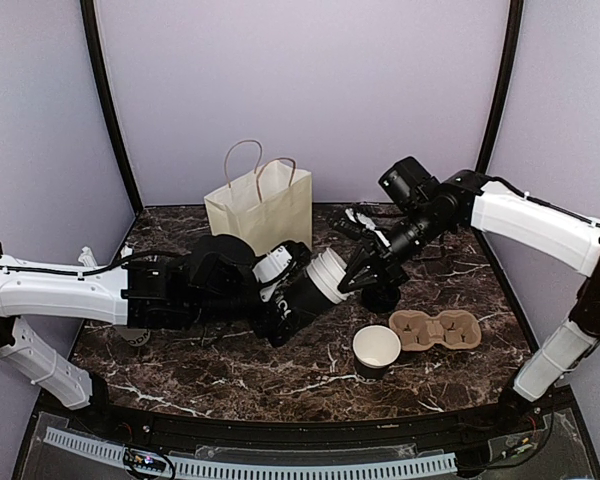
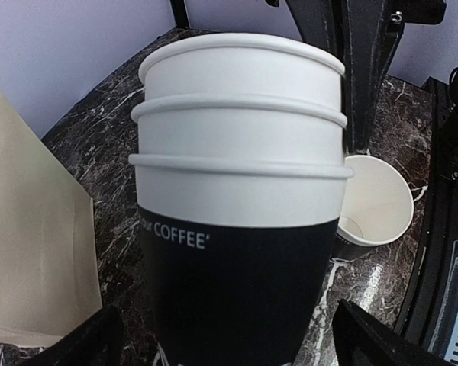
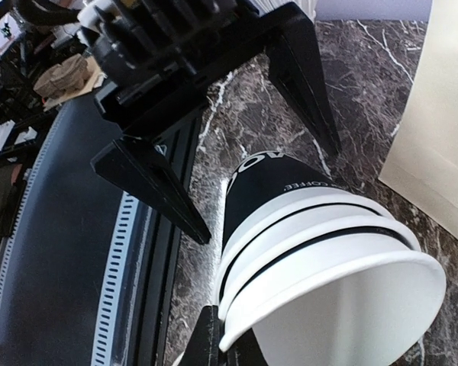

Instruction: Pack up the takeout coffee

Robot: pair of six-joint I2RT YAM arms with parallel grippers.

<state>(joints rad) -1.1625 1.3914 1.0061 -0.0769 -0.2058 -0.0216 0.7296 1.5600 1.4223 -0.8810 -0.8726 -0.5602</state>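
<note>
A stack of three nested paper cups (image 1: 315, 285), white at the rim with a black "COFFEE" sleeve, is held tilted above the table. My left gripper (image 1: 298, 295) is open around the sleeve end, and its fingers (image 2: 366, 335) flank the stack (image 2: 240, 198) in the left wrist view. My right gripper (image 1: 354, 280) is at the stack's open end, one finger (image 3: 214, 343) against the rim of the innermost cup (image 3: 343, 305). A single open cup (image 1: 377, 348) stands next to the tan two-hole tray (image 1: 437, 329). No black lids are clearly visible.
The cream handled paper bag (image 1: 262, 205) stands at the back, behind the left arm. A dark round object (image 1: 381, 298) sits under the right gripper. The single cup also shows in the left wrist view (image 2: 378, 206).
</note>
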